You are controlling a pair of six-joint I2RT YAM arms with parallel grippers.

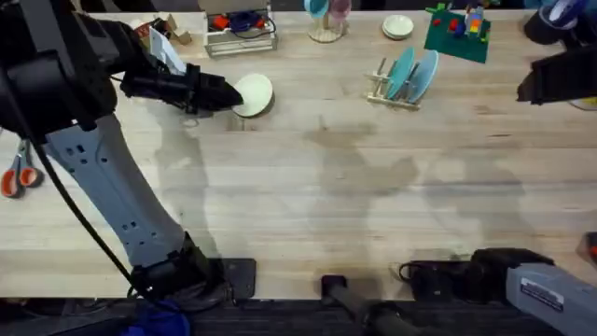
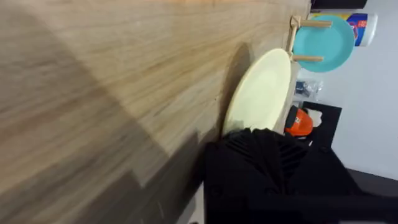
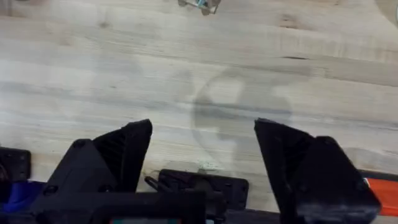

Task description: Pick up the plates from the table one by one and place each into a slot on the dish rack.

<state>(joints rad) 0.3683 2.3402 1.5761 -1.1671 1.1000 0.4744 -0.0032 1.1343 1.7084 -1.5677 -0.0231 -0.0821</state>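
My left gripper (image 1: 231,93) is shut on the rim of a pale cream plate (image 1: 255,94) at the back left of the table (image 1: 298,196). In the left wrist view the plate (image 2: 261,90) stands tilted on edge, with its shadow on the wood just beneath it. The small wooden dish rack (image 1: 382,91) stands to the right at the back and holds two teal plates (image 1: 410,75); it also shows beyond the held plate as the dish rack (image 2: 305,40). A second cream plate (image 1: 398,27) lies behind the rack. My right gripper (image 3: 202,155) is open above the table at the back right.
A pale wooden crate (image 1: 241,35) with coloured items stands at the back, behind the held plate. A green board (image 1: 457,35) with toy bricks lies at the back right. Orange-handled scissors (image 1: 17,175) lie at the left edge. The right arm (image 1: 522,280) is raised over the right side of the table.
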